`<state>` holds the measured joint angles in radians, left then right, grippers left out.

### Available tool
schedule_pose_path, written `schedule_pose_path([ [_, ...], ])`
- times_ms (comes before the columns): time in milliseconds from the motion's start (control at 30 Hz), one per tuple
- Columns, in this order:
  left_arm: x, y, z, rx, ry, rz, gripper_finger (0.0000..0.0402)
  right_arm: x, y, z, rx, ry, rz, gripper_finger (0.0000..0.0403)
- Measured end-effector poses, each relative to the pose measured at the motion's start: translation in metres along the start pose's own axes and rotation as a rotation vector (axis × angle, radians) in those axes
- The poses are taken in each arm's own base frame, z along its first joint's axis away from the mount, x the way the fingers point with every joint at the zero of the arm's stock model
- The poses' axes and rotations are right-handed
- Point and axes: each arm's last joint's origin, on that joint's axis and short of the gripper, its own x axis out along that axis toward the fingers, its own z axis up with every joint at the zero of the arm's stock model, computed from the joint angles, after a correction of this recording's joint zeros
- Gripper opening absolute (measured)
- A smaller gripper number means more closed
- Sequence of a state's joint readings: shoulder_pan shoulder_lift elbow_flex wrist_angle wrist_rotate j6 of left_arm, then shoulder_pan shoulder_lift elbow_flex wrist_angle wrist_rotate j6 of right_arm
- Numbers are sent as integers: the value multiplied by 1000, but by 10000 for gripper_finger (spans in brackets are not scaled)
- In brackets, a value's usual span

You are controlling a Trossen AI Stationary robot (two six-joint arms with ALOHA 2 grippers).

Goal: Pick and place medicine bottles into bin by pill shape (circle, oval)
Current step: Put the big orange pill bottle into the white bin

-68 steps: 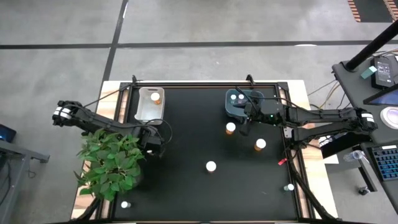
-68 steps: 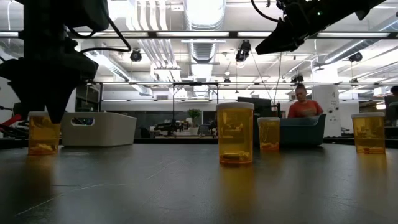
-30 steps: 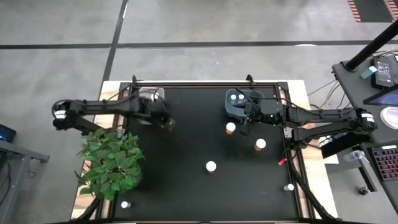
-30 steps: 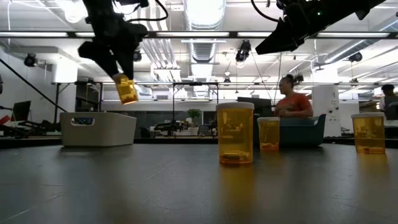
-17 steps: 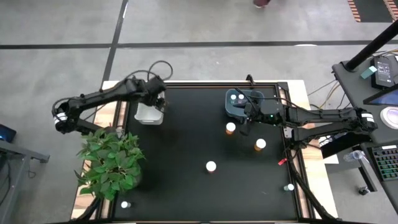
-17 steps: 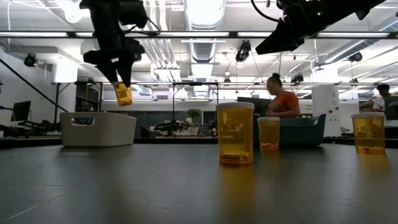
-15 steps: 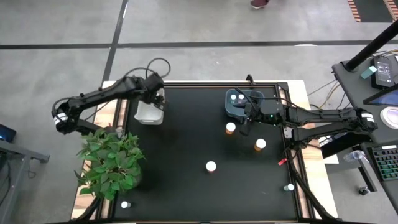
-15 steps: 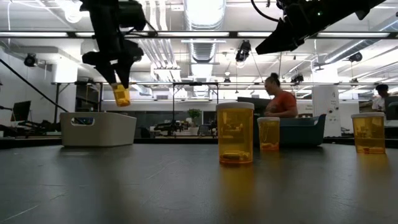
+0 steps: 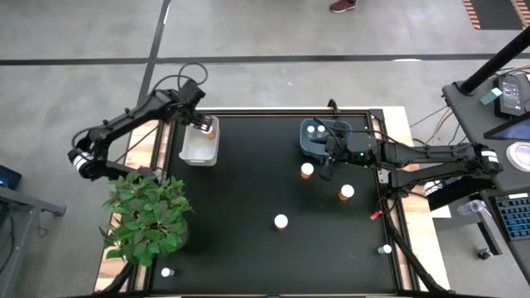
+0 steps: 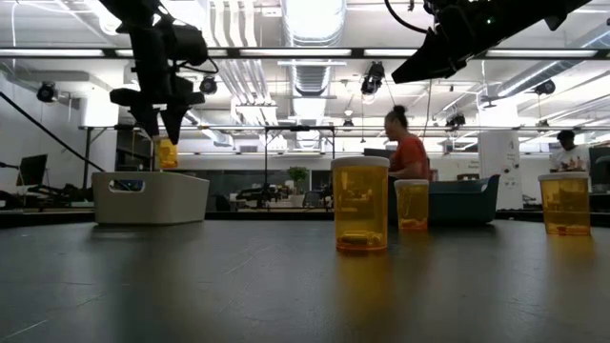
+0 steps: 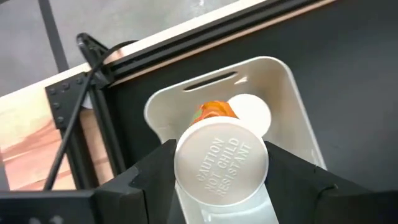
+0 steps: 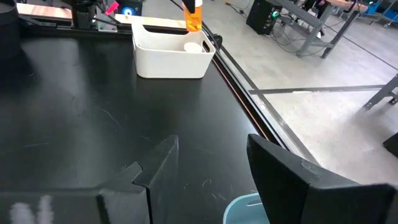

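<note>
My left gripper [image 9: 199, 124] is shut on an amber medicine bottle with a white cap [image 11: 221, 163]. It holds it over the white bin [image 9: 192, 150] at the table's far left. Another amber bottle [image 11: 214, 112] lies inside that bin. My right gripper [image 9: 325, 167] is open and empty beside the blue bin [image 9: 308, 146], which holds two bottles [image 9: 315, 128]. It is next to a standing amber bottle [image 9: 307, 170]. Two more amber bottles stand on the mat [image 9: 346, 193] [image 9: 281, 221]. My left gripper pinches the bottle between its two fingers [image 11: 155, 171], one on each side of its upper end, just below the cap [image 11: 186, 186]. The fingers come from above, pointing down. The bottle hangs below them [image 10: 167, 152], nearly upright and clear of the bin.
A leafy potted plant [image 9: 149, 217] stands at the table's near left. Two tiny pale bottles stand near the front edge [image 9: 166, 271] [image 9: 386, 248]. People move in the room beyond the table [image 10: 408, 152]. One of the amber bottles stands at the mat's middle [image 9: 248, 182].
My left gripper has carried the bottle toward the table's far left corner and a little down. It now hangs over the white bin. The bottle, tilted before, now hangs nearly upright. The gripper has stayed shut on it.
</note>
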<state>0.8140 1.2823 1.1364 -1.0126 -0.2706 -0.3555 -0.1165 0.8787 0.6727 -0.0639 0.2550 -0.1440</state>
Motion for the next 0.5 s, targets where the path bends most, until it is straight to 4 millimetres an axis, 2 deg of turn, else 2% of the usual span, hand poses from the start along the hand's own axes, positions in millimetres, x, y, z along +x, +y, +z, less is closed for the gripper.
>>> schedule_pose_path([
  [500,25,10,-16,-11,87,44,192,0,0,0,-6,2,0,185],
])
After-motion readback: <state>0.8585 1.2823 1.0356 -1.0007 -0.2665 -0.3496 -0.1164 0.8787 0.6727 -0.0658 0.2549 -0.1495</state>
